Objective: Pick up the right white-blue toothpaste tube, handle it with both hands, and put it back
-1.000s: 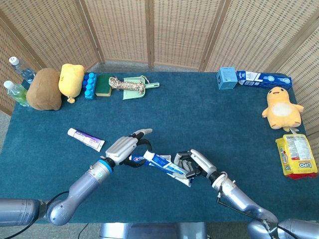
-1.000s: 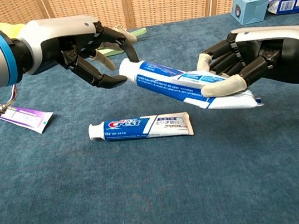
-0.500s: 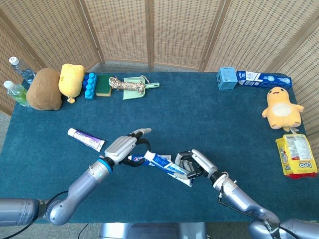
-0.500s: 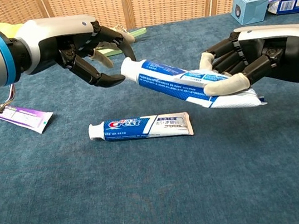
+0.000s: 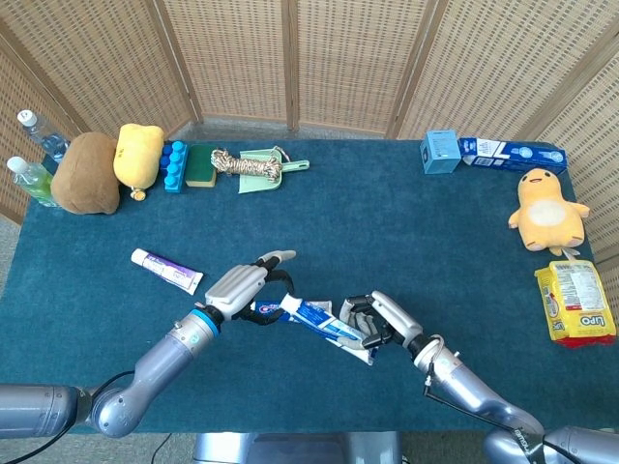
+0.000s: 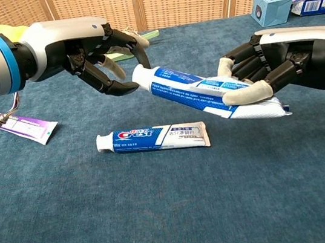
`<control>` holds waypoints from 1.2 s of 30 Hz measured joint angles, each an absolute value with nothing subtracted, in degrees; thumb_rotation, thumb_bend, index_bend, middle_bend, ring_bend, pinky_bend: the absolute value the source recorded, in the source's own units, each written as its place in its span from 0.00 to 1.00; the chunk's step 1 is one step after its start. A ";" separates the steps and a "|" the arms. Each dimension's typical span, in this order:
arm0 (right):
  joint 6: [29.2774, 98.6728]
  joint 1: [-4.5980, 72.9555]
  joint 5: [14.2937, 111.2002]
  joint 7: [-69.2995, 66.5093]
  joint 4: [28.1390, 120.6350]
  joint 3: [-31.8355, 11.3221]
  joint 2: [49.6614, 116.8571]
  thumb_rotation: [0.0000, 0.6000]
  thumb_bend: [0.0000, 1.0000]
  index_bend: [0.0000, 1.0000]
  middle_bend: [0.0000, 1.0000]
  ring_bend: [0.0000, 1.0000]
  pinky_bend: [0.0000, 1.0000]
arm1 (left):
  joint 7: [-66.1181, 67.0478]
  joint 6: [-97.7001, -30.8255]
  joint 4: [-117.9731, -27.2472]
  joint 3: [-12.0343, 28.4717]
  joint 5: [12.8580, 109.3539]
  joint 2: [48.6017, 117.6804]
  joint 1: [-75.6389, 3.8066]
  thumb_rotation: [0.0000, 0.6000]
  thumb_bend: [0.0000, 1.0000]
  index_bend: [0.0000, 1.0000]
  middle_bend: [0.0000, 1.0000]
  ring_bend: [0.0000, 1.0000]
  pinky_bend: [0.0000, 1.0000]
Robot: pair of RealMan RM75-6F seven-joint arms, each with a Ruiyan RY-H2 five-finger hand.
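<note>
Midair, the white-blue toothpaste tube (image 6: 197, 89) hangs above the blue cloth worktop (image 6: 164, 213), its crimped end clasped in the right hand (image 6: 265, 72) and its cap end pointing at the left hand (image 6: 94, 52), whose spread fingers (image 6: 122, 88) sit just beside the cap, holding nothing. Below lies a second white-blue Crest tube (image 6: 153, 137); a white-purple tube (image 6: 25, 126) rests further left.

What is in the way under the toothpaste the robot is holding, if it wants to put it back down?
The right hand holds the white-blue toothpaste tube in the air. The Crest tube lies on the table below its cap end, so it could get in the way there.
</note>
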State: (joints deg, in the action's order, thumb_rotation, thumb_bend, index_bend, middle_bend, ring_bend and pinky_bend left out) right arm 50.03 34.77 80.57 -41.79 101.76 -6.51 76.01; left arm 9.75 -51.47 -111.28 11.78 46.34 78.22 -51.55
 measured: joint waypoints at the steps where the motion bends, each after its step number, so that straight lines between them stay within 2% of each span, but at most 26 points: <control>1: 50.06 34.72 80.51 -41.96 101.75 -6.51 75.95 1.00 0.58 0.93 0.76 0.77 0.79 | 9.74 -51.60 -111.32 11.78 46.35 78.24 -51.54 1.00 0.34 0.45 0.09 0.06 0.23; 19: 50.22 34.23 77.28 -41.81 101.32 -7.64 76.15 1.00 0.58 0.93 0.76 0.77 0.79 | 10.24 -53.53 -111.17 11.67 46.31 78.77 -51.36 1.00 0.34 0.53 0.12 0.07 0.24; 36: 50.95 33.41 69.36 -35.34 102.20 -9.92 77.25 1.00 0.58 0.93 0.76 0.78 0.79 | 10.51 -54.50 -111.78 11.45 47.62 78.80 -50.82 1.00 0.34 0.53 0.10 0.06 0.24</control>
